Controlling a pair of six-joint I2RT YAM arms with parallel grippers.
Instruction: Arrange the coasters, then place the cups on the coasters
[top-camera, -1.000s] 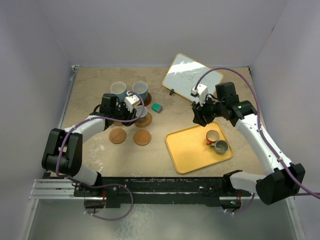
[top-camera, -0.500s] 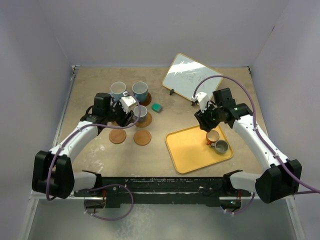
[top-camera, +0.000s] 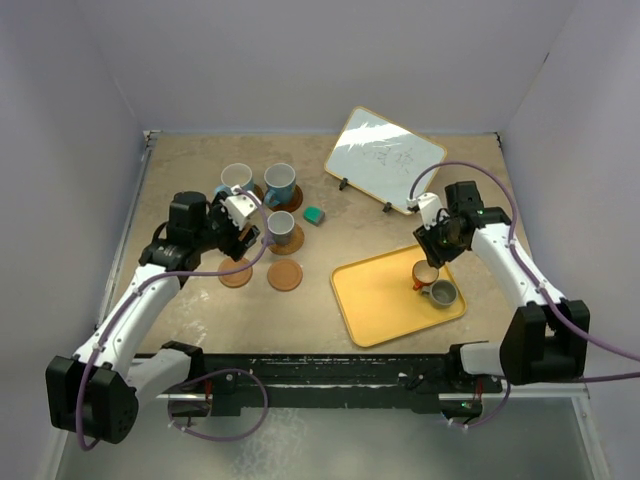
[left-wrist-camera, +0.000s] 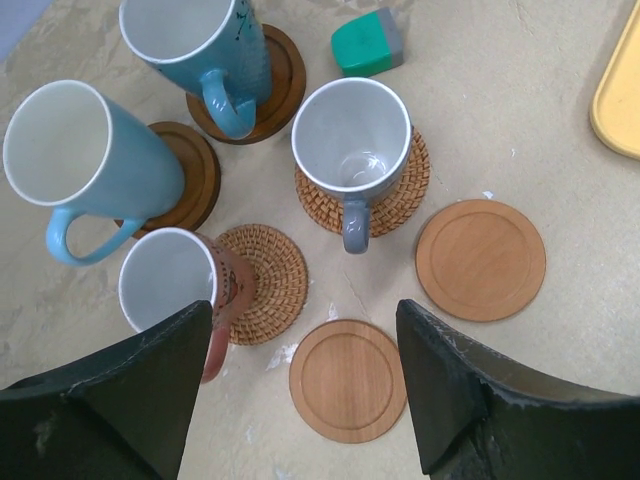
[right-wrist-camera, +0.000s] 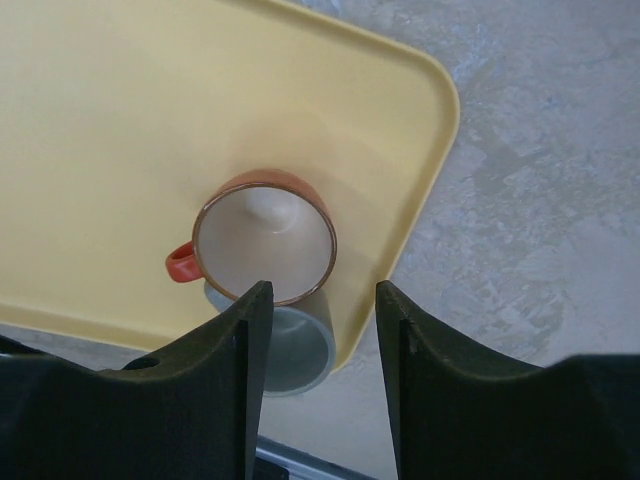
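Observation:
My left gripper (left-wrist-camera: 305, 318) stands open above a bare light wooden coaster (left-wrist-camera: 348, 380); a second bare one (left-wrist-camera: 480, 260) lies to its right. A pinkish cup (left-wrist-camera: 165, 280) sits on a woven coaster (left-wrist-camera: 268, 285) just beside the left finger, free of it. The grey cup (left-wrist-camera: 350, 135) rests on another woven coaster, and two tall light-blue cups (left-wrist-camera: 70, 150) (left-wrist-camera: 190, 30) stand on dark brown coasters. My right gripper (right-wrist-camera: 320, 295) is open, hovering over the rim of an orange cup (right-wrist-camera: 265, 235) on the yellow tray (right-wrist-camera: 120, 120). A grey cup (right-wrist-camera: 300, 350) lies against the orange one.
A small teal block (top-camera: 314, 214) sits right of the cup cluster. A whiteboard (top-camera: 385, 158) leans at the back right. The tray (top-camera: 380, 300) lies at the front right, with white walls closing in the table on three sides.
My left gripper has opened, let go of the pinkish cup and drawn back toward the left. My right gripper has dropped toward the tray, over the orange cup.

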